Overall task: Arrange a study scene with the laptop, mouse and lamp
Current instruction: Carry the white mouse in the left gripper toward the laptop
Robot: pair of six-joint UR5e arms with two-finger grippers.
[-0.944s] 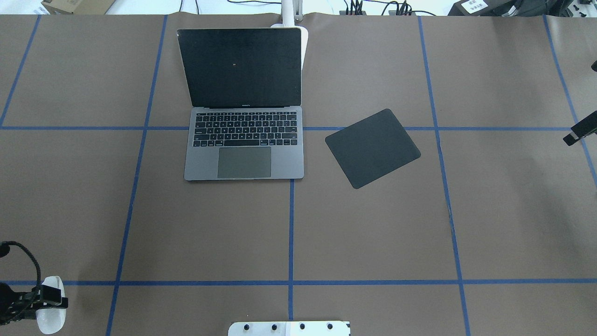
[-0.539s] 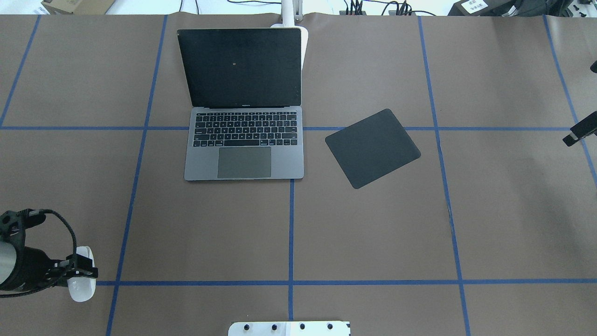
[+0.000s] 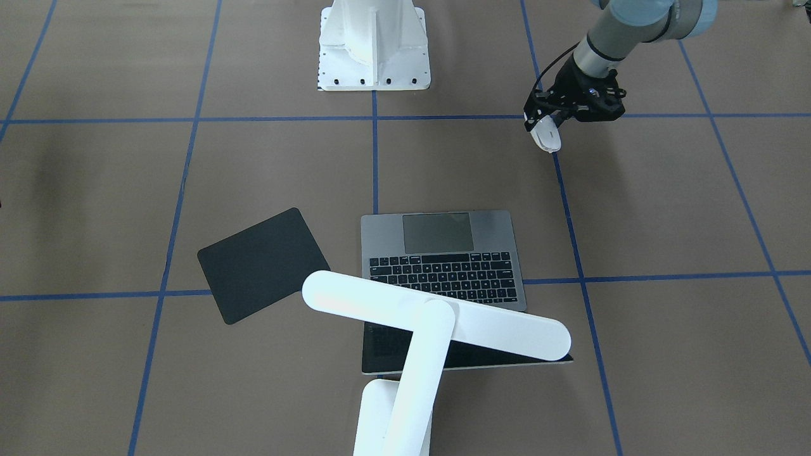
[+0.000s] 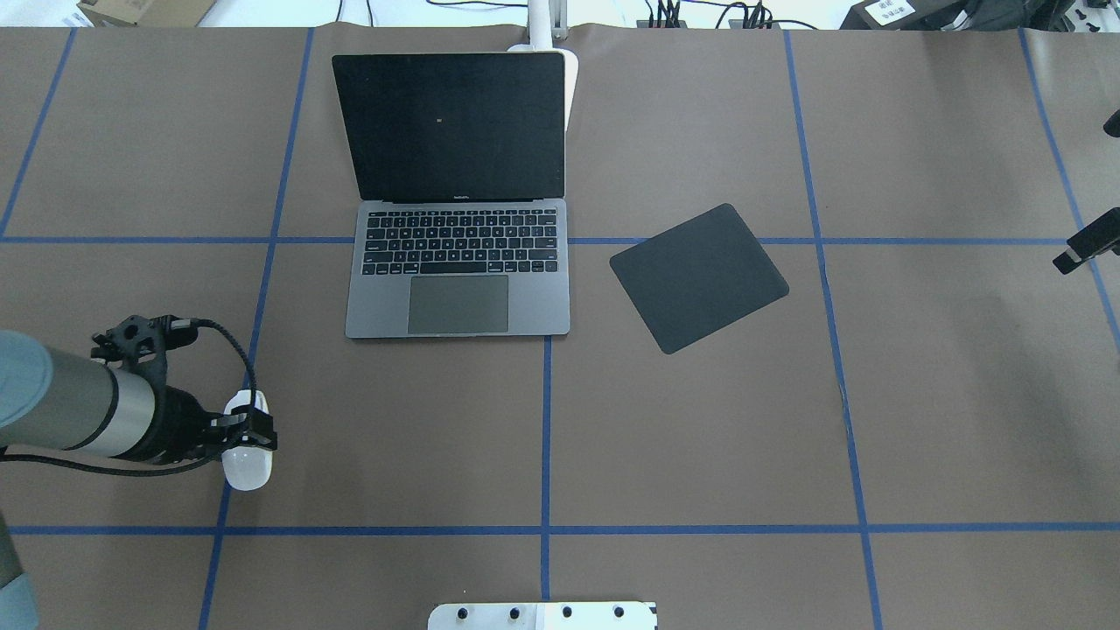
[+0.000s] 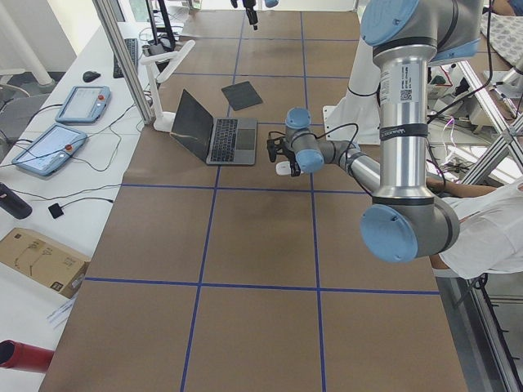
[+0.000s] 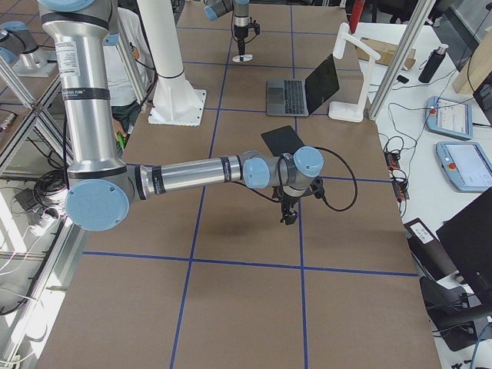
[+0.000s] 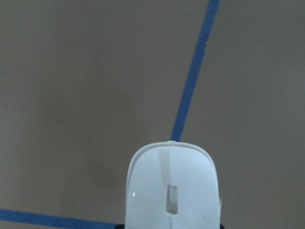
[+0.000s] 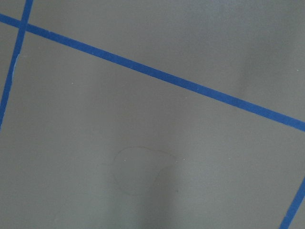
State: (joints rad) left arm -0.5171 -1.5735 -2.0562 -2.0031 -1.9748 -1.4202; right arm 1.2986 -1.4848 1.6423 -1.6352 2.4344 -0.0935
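Observation:
My left gripper (image 4: 249,435) is shut on the white mouse (image 4: 247,468), holding it a little above the brown table near the front left, over a blue tape line. The wrist view shows the mouse (image 7: 172,186) from above, filling the bottom centre. The dark-grey laptop (image 4: 459,289) stands open at the back centre, its screen dark. Behind it stands the white lamp (image 3: 437,320), its bar head hanging over the laptop's screen. My right gripper (image 4: 1085,243) only shows at the far right edge, and I cannot tell whether it is open or shut.
A thin black square mat (image 4: 700,278) lies tilted to the right of the laptop. The white ribbed pedestal (image 3: 374,44) stands at the robot's edge of the table. Blue tape lines grid the brown table. A person's white sleeve (image 5: 490,237) shows beside the table.
My left gripper has carried the mouse from the front left corner away from the robot and rightward. The right gripper has barely shifted.

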